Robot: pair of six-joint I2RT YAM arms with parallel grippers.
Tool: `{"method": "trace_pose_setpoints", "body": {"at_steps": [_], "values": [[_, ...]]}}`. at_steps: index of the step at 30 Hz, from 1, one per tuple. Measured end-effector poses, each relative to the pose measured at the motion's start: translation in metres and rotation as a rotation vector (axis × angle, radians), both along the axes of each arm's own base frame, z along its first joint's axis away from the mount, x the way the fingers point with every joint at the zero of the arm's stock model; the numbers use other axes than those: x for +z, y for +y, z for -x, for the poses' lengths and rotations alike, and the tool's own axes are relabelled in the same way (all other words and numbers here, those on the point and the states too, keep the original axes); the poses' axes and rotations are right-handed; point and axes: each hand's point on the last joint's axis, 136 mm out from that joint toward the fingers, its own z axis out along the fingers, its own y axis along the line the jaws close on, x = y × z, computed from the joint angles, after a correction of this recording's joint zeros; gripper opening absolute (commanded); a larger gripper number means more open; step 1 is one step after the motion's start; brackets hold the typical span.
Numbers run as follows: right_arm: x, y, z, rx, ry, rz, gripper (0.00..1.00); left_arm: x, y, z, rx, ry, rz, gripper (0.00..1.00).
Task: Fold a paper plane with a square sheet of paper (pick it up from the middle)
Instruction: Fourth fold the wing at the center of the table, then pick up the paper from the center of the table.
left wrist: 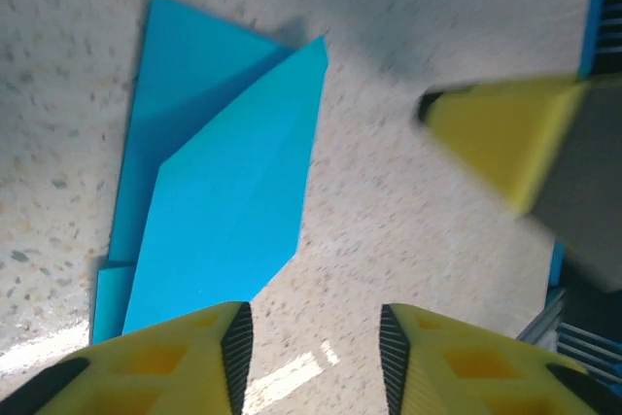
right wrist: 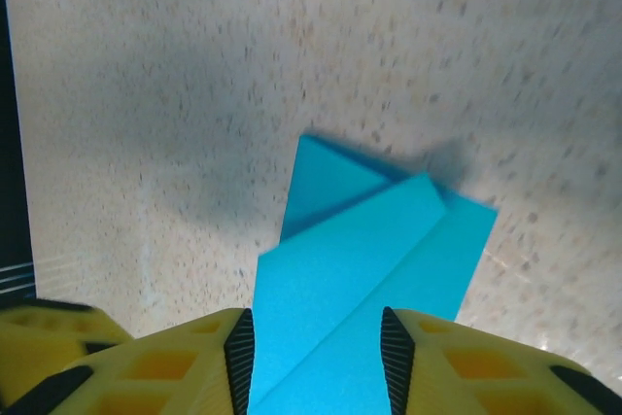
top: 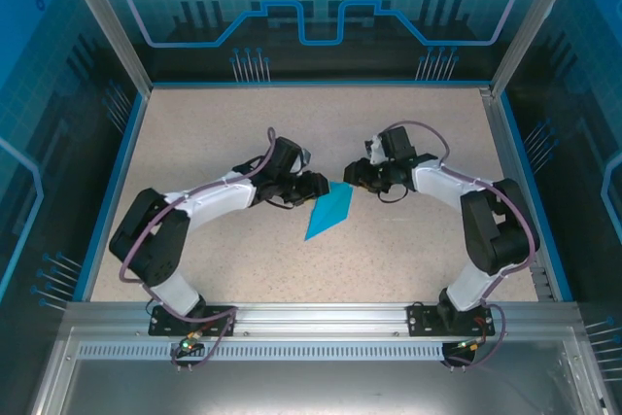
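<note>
Speckled tabletop (top: 408, 133) carries the part-folded paper (top: 330, 211) flat between the arms, with left pincer (left wrist: 313, 347) and right pincer (right wrist: 316, 347) both half-open and gripping nothing; risk: unpressed creases spring open, or a tip snags an edge.

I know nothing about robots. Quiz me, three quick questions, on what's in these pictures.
1. True or false: the blue paper is a flat, unfolded square.
2. The paper lies: A) close by the left gripper and right gripper; B) at the table's far edge; C) on the metal rail.
3. Fill in: the left gripper's jaws stand ____.
Key: 1 false, it is folded; 2 A; 3 open.
</note>
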Motion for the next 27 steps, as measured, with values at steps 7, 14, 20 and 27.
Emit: {"method": "trace_pose_setpoints", "body": {"at_steps": [7,14,20,27], "values": [[-0.013,0.026,0.020,0.017,0.073,-0.021,0.43,-0.023,0.052,-0.003,0.139,0.047,-0.047,0.63],[-0.042,0.034,0.026,-0.015,0.170,-0.011,0.38,-0.048,0.089,0.004,0.230,0.108,-0.096,0.74],[-0.046,0.032,0.025,-0.041,0.180,0.000,0.39,-0.046,0.094,0.002,0.244,0.096,-0.096,0.81],[-0.058,0.039,0.024,-0.036,0.202,-0.017,0.35,-0.046,0.098,-0.002,0.257,0.089,-0.096,0.87]]}}
